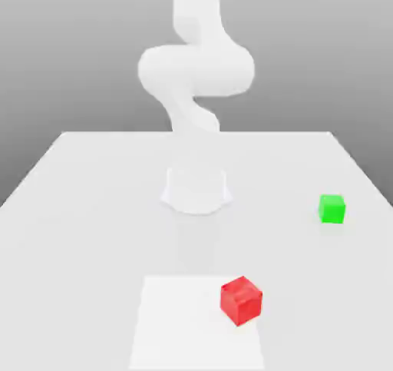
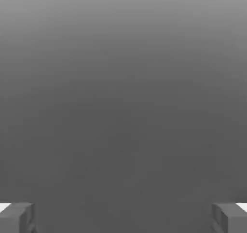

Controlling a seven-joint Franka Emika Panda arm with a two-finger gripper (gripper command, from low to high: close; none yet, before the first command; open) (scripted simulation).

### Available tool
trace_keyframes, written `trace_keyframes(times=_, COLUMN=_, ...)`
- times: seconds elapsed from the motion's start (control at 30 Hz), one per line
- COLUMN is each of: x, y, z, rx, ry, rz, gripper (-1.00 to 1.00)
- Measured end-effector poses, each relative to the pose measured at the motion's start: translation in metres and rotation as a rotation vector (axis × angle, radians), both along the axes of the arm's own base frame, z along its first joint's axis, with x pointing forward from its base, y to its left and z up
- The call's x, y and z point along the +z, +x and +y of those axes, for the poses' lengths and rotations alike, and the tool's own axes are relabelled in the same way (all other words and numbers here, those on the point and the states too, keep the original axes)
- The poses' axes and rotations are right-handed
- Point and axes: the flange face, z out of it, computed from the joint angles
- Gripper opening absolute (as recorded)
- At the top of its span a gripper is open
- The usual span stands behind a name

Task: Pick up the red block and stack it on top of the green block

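We see the claw (image 2: 123, 217) spread wide and empty, no block between its fingers, while the red block (image 1: 241, 300) sits on the counter (image 1: 92, 208), well apart from the green block (image 1: 331, 208).

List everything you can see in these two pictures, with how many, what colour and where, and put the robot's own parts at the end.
red block: one, bright red, on the table near the front edge, on the right part of a paler square patch, apart from the green block.
green block: one, bright green, on the table toward the exterior view's right, farther back than the red block, nothing on top of it.
table: one, white, flat, spanning the exterior view.
paler square patch: one, whiter than the table, at the front centre.
arm: one, white, rising from a round base at the table's middle.
pincer: one, grey fingers standing wide apart, open, nothing between them.
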Motion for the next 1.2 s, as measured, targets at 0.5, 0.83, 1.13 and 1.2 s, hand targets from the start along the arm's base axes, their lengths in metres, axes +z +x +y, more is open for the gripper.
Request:
trace_keyframes(times=0.5, x=-0.344, y=0.054, z=0.057, rx=0.362, ry=-0.16, rz=0.518, gripper=0.0)
trace_keyframes(times=0.83, x=-0.499, y=0.01, z=0.068, rx=0.501, ry=-0.202, rz=0.695, gripper=0.0)
trace_keyframes(times=1.13, x=-0.515, y=0.009, z=0.068, rx=0.501, ry=-0.202, rz=0.696, gripper=-1.0)
trace_keyframes(times=1.2, x=-0.499, y=0.01, z=0.068, rx=0.501, ry=-0.202, rz=0.696, gripper=-1.0)
